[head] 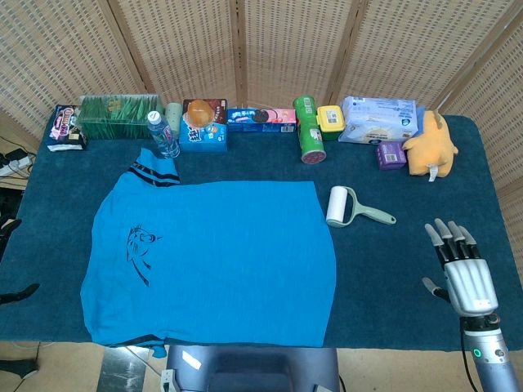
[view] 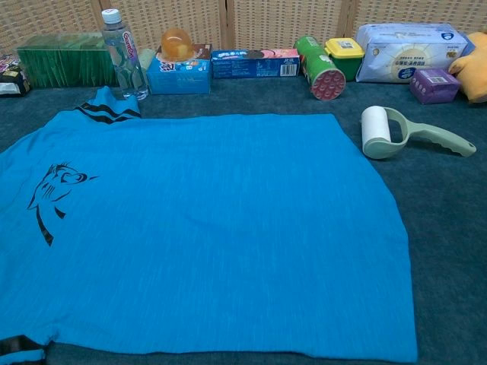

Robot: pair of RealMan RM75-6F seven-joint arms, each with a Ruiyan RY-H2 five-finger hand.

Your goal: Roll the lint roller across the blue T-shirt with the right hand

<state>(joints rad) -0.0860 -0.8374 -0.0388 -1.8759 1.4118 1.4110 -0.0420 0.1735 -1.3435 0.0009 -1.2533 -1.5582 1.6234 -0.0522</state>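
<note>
- Task not begun yet, I judge: roller [head: 337, 205] lies untouched on the desk [head: 482, 188], just beside the right edge of the shirt [head: 221, 257], handle twd the right edge of the desk.
- Right hand [head: 462, 269] is near the front-right corner, fingers apart, holds nothing, well apart from roller.
- Left hand only partly visible, at the left edge of the head view.
- Left to do: reach, grip handle, roll over shirt, which lies flat at desk centre.

The T-shirt [head: 212, 257] lies flat on the counter [head: 409, 310]. The lint roller [head: 347, 206] lies just right of it. Boxes and a bottle [head: 162, 133] stand behind them.
</note>
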